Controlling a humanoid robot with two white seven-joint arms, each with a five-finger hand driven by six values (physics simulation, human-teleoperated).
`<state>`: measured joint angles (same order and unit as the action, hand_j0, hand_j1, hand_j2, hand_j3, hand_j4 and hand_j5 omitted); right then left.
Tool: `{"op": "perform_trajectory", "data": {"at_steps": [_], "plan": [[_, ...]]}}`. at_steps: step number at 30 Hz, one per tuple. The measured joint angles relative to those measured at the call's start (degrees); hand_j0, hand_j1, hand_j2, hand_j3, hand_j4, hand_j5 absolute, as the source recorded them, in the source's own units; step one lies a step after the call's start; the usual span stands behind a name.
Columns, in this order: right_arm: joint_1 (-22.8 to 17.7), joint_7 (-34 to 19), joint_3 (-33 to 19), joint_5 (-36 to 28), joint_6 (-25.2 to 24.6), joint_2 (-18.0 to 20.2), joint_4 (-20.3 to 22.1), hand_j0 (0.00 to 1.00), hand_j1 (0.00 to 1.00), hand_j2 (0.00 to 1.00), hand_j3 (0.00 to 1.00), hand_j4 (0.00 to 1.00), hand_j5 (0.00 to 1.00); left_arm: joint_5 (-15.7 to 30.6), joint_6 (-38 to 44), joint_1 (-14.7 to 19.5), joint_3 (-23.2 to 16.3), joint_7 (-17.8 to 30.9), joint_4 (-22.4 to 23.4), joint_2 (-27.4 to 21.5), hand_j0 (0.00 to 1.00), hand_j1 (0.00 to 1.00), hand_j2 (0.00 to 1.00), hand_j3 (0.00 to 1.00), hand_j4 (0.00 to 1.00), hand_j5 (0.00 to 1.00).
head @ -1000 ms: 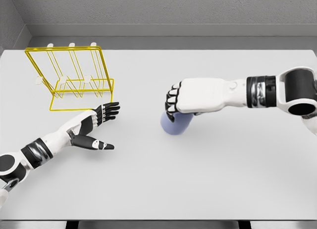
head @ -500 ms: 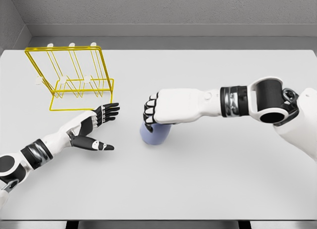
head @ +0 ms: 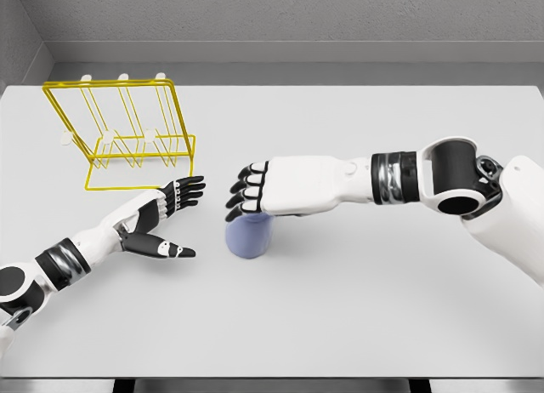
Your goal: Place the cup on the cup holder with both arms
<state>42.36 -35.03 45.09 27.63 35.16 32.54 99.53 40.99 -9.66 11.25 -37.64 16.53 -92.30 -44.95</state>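
The right robot hand [head: 248,191] held the cup [head: 248,236] from above; the left robot hand [head: 161,214] lay spread. A loose handover risked dropping it on the worktop [head: 340,308].

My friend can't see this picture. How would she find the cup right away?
Start at the big white table and find the white robot arm reaching in from the right. Under its right hand, near the table's middle, sits the cup. It is the only pale blue, rounded thing; the yellow wire cup holder stands far back left.
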Motion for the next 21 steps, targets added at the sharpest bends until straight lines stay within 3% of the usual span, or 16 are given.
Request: {"op": "perform_trajectory", "data": {"at_steps": [8,16,21], "plan": [[-1.05,-0.01,-4.34,-2.36,0.03,0.40,1.02,1.00,1.00,1.00,1.00,1.00,1.00,0.00,0.00,0.09,0.00,-0.01,-0.01,0.01,1.00,1.00,1.00,1.00,1.00,1.00],[-17.66,-0.02,-30.41,-18.56,0.07,9.77,0.71,1.00,1.00,1.00,1.00,1.00,1.00,0.00,0.00,0.44,-0.02,-0.01,0.01,0.10,1.00,1.00,1.00,1.00,1.00,1.00],[-25.40,-0.02,-37.05,-23.16,0.06,10.37,-0.78,1.00,1.00,1.00,1.00,1.00,1.00,0.02,0.27,2.02,-0.31,-0.01,0.67,2.05,1.00,1.00,1.00,1.00,1.00,1.00]]}}
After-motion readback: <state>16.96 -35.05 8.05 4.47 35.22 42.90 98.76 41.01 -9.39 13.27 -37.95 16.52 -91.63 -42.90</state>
